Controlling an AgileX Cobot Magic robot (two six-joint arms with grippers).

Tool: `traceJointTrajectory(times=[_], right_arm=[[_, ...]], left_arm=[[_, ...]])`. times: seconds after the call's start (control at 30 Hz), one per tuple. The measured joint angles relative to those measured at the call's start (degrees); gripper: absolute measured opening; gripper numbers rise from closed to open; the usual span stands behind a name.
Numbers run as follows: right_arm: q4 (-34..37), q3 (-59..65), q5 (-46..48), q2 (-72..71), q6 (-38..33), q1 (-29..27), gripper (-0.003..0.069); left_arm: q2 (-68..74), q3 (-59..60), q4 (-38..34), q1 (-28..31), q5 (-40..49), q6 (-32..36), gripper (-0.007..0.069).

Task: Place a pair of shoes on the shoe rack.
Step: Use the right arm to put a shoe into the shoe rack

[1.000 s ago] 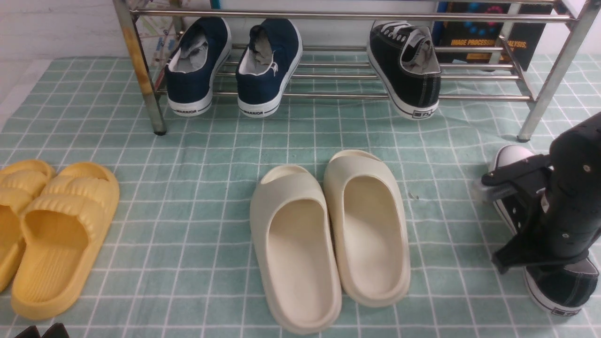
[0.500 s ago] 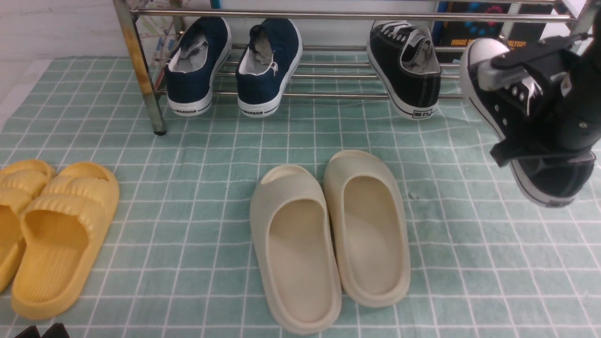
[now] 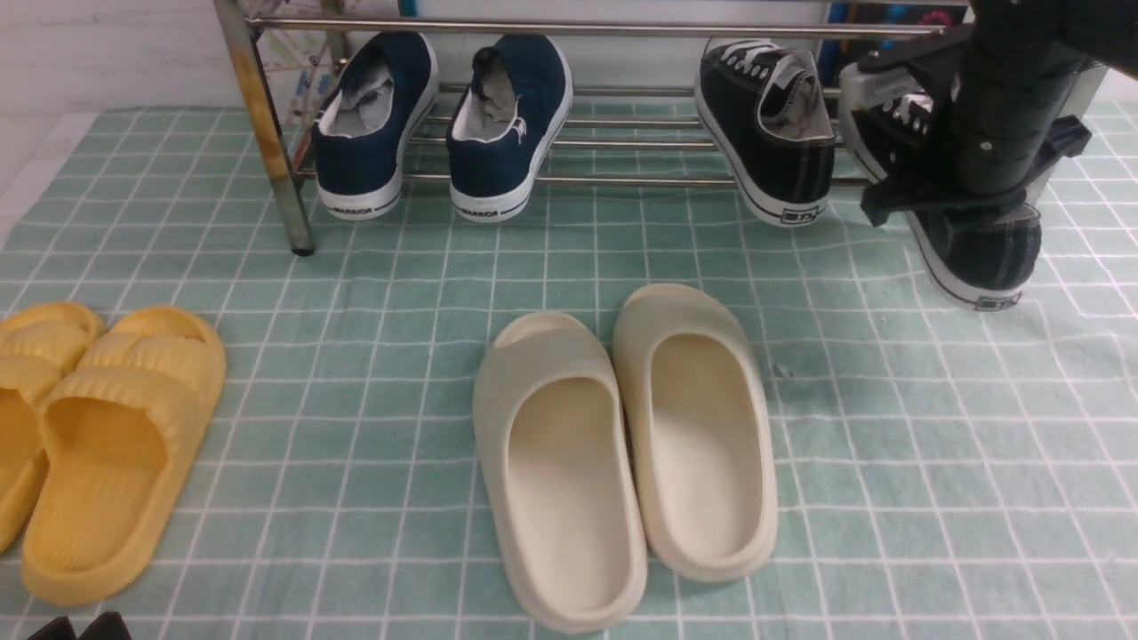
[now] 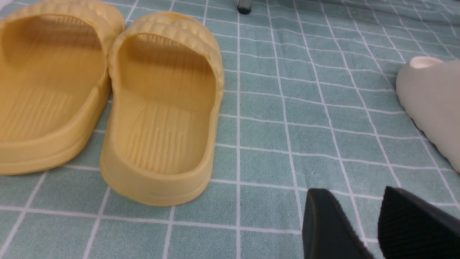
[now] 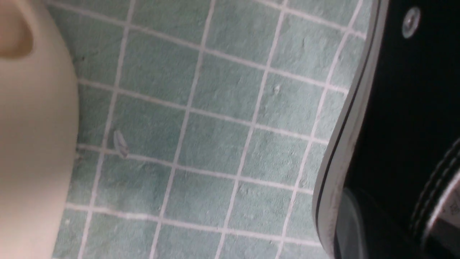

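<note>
The cloth (image 3: 373,293) is showing pale green with a white grid. Yellow slides (image 3: 116,444) are glowing at eight o'clock and cream slides (image 3: 622,444) at six. Navy slip-ons (image 3: 511,133) at eleven and black sneakers (image 3: 773,142) at two are showing white soles. The shoe rack (image 3: 622,28) is gleaming chrome.

Green checked cloth (image 3: 373,293) underlying all items. Cream slides (image 3: 702,436), side by side and touching, at 6 o'clock; yellow slides (image 3: 116,444) at 8 o'clock; navy slip-on sneakers (image 3: 507,133) marked WARRIOR at 11 o'clock, heels nearest.

One rack (image 3: 569,27) — two black sneakers (image 3: 773,151), two navy slip-ons (image 3: 373,133), four slides (image 3: 551,471).
</note>
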Motion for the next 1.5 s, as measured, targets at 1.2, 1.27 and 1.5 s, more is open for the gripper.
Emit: traceJointTrajectory(times=[1.2,1.27,1.5], right_arm=[[-2.2,-18.3,-15.5,15.3,-5.6,-0.2,0.0125],[-2.4,-18.6,-16.2,15.3,-5.5,-0.3,0.0176],[-2.4,-18.7,-11.0,12.0,-2.2,-0.2,0.0440]], left_arm=[[0.0,0.0,0.0,0.0,0.2,0.0,0.0239],[0.0,0.0,0.0,0.0,0.2,0.0,0.0239],[0.0,0.0,0.0,0.0,0.2,0.0,0.0239]])
